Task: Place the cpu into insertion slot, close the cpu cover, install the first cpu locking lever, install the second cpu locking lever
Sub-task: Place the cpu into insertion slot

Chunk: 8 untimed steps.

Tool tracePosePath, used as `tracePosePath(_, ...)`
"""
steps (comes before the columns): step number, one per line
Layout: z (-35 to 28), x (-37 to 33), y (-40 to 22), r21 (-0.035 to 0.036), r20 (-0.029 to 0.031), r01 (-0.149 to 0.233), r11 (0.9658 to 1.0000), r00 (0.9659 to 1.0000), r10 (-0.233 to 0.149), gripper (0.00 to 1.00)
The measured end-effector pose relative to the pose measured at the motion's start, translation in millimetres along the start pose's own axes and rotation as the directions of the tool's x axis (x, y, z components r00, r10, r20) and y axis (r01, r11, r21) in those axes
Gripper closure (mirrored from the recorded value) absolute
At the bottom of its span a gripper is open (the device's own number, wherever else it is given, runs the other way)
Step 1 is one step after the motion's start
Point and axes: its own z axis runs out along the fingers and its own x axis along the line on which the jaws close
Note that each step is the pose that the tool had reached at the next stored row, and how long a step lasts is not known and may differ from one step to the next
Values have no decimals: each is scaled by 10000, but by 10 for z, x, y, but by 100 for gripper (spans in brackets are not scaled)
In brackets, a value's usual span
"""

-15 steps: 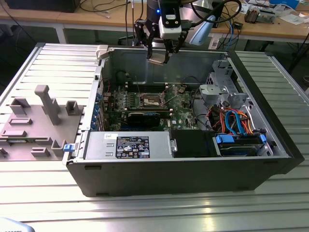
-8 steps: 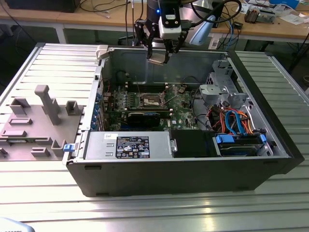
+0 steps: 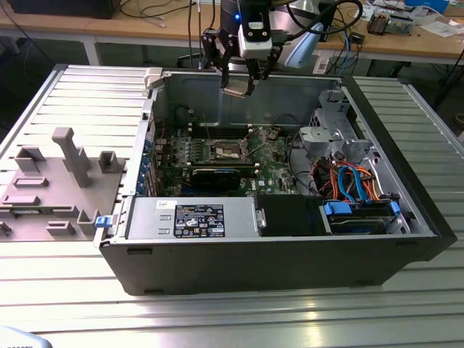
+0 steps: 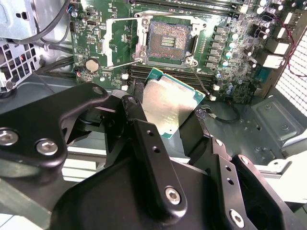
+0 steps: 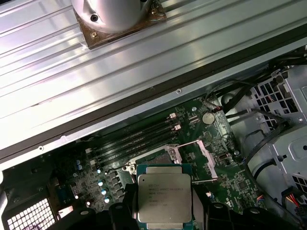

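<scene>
Clamping the cpu (image 4: 170,103), the hand (image 3: 236,87) hangs above the open computer case (image 3: 254,264), whose insertion slot (image 4: 169,40) sits empty.

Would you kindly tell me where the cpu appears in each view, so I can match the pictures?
Exterior view: the cpu hangs in the end effector above the open case.
Second wrist view: the cpu is gripped, tilted, before the insertion slot.
First wrist view: the cpu is gripped, just before the insertion slot.
Shared landmark: the insertion slot.
</scene>
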Motion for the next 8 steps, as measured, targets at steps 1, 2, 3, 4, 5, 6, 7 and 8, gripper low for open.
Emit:
tracePosePath(1, 0, 0, 0, 0, 0, -7, 10000, 10000, 7, 45)
tracePosePath(2, 0, 0, 0, -1, 1, -14, 10000, 10000, 14, 45)
tracePosePath(3, 0, 0, 0, -1, 2, -18, 10000, 10000, 18, 45)
tracePosePath(4, 0, 0, 0, -1, 2, -21, 10000, 10000, 21, 45)
tracePosePath(5, 0, 0, 0, 0, 2, -27, 10000, 10000, 27, 45)
tracePosePath(6, 0, 0, 0, -1, 3, -31, 10000, 10000, 31, 45)
tracePosePath(7, 0, 0, 0, -1, 3, -35, 10000, 10000, 35, 45)
tracePosePath(8, 0, 0, 0, -1, 3, -39, 10000, 10000, 39, 45)
